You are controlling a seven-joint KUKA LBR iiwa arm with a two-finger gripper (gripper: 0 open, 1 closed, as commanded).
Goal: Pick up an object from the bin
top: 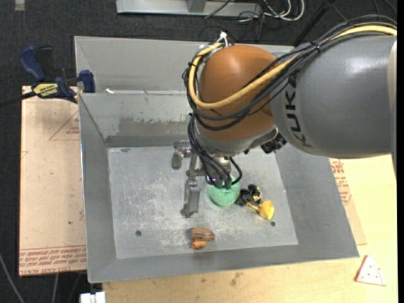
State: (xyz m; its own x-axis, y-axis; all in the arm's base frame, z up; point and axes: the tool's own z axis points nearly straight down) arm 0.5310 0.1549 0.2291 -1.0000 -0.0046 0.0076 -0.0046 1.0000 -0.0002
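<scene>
My gripper (189, 208) hangs low at mid-bin. Whether it is spread or pressed together, I cannot tell. Just to its right lies a green lump (222, 197), probably soft and light; I'd pinch it gently across the middle. A brown bit (202, 235) lies nearer the front.

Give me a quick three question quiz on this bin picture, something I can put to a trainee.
1. Fill in: just right of the gripper in the view lies a rounded lump of ___ colour.
2. True or false: the yellow-and-black thing touches a wall of the bin.
3. The brownish piece lies: A) in the far left corner; B) near the front wall, below the gripper in the view; C) on top of the rounded lump.

Key: 1 green. 2 false, it lies on the open floor, right of the lump. 3 B.
</scene>
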